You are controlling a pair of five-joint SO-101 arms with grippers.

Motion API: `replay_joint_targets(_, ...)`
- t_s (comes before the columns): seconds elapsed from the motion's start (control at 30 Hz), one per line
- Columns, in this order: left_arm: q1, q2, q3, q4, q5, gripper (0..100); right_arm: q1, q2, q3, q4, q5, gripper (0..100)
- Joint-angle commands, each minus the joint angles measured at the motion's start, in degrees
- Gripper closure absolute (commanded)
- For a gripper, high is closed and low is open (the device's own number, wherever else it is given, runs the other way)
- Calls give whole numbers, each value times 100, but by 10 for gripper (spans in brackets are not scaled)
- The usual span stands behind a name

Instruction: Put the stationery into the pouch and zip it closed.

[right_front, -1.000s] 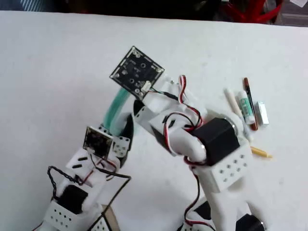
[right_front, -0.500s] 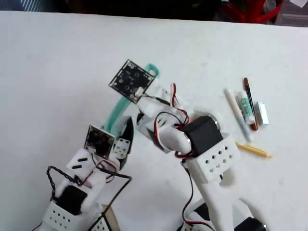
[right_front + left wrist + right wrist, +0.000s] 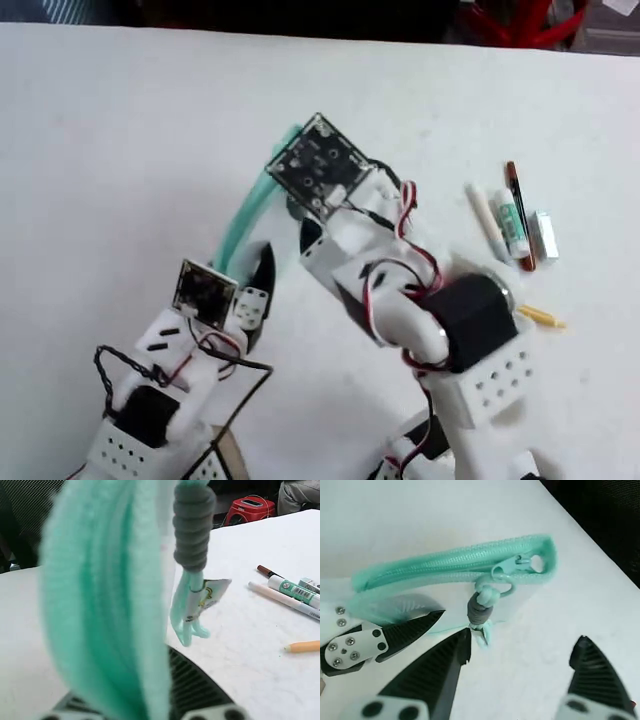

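The mint-green pouch [image 3: 243,218] stands on edge on the table, and my left gripper [image 3: 258,285] is shut on its near end [image 3: 375,597]. In the right wrist view the zipper slider [image 3: 522,562] sits near the pouch's far corner, with a grey cord pull [image 3: 480,607] hanging from it. My right gripper [image 3: 520,652] is open just short of that pull, touching nothing. In the left wrist view the pouch [image 3: 100,605] is close up, with the pull [image 3: 192,525] beside it. Pens [image 3: 512,215] and a yellow pencil [image 3: 541,317] lie to the right.
A small silver block [image 3: 543,235] lies beside the pens. The right arm's body [image 3: 450,330] stands between the pouch and the stationery. The white table [image 3: 120,130] stretches away to the left and back. Dark clutter and a red thing [image 3: 249,509] lie beyond the far edge.
The right arm's wrist has swung to the right over the pouch's far end. The left arm has kept still with the pouch in its grip.
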Motion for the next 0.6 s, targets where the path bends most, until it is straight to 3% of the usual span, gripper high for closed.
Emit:
replay_joint_targets(0.0, 84, -57, -413, 0, -26, 977, 57, -92, -220, -66, 44, 729)
replay_joint_targets(0.23, 84, -57, -413, 0, -26, 977, -154, -84, 26, -655, -695, 694)
replay_joint_targets(0.57, 84, -57, -404, 0, -44, 977, -444, -154, 1837, -2211, -774, 683)
